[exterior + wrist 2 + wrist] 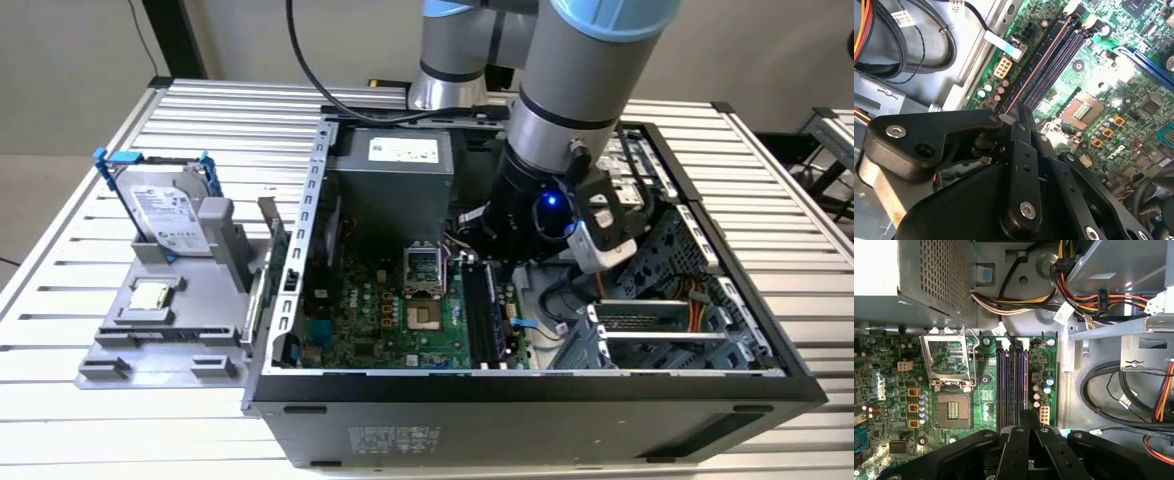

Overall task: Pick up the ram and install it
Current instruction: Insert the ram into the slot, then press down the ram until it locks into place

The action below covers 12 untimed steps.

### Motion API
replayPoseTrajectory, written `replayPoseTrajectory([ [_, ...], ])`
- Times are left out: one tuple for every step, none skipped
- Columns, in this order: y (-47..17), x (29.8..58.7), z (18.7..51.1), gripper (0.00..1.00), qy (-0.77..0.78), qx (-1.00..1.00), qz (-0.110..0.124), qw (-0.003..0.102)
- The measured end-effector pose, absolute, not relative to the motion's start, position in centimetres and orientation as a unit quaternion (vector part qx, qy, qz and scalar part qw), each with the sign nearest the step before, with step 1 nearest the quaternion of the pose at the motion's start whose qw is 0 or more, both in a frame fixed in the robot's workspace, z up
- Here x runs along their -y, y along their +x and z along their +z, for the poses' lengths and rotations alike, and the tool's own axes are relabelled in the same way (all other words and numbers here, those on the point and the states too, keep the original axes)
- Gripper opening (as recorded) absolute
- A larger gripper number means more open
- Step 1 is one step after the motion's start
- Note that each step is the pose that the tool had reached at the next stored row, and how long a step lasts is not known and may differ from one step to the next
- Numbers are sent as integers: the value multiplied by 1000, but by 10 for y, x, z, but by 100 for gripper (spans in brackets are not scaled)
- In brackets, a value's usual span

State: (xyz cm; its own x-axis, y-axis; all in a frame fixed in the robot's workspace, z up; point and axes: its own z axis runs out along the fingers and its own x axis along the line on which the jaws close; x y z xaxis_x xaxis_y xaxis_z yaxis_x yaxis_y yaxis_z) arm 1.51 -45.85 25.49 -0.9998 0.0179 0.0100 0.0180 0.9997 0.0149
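The ram [1039,65] is a thin brownish edge lying along the black slot farthest from the processor socket [1081,110]; in the first wrist view it runs along the outermost slot [1024,380]. My gripper [1023,107] [1029,412] is shut, its black fingers pressed together right at the ram's near end. Nothing shows between the fingers, and I cannot tell whether the tips touch the stick. In the exterior view the arm's wrist [547,215] hangs inside the open computer case, above the memory slots [487,310].
The grey power supply [387,190] and bundled cables [1089,300] crowd the case around the board. The drive cage [667,330] sits at the exterior view's right. Outside the case, a grey holder [160,330] carries a blue-handled hard drive [167,215] and a small square chip [150,295].
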Motion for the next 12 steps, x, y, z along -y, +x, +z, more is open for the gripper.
replayPoseTrajectory([
  [15, 458, 255, 0, -9, 1000, -7, 5],
  [15, 458, 256, 0, -9, 1000, -7, 5],
  [15, 458, 256, 0, -9, 1000, -7, 5],
  [15, 459, 256, 0, -9, 1000, -7, 5],
  [15, 459, 257, 0, -9, 1000, -7, 5],
  [15, 459, 257, 0, -9, 1000, -7, 5],
  [15, 459, 258, 0, -9, 1000, -7, 5],
  [15, 459, 258, 0, -9, 1000, -7, 5],
  [15, 459, 258, 0, -9, 1000, -7, 5],
  [15, 459, 259, 0, -9, 1000, -7, 5],
  [15, 459, 259, 0, -9, 1000, -7, 5],
  [15, 459, 259, 0, -9, 1000, -7, 5],
])
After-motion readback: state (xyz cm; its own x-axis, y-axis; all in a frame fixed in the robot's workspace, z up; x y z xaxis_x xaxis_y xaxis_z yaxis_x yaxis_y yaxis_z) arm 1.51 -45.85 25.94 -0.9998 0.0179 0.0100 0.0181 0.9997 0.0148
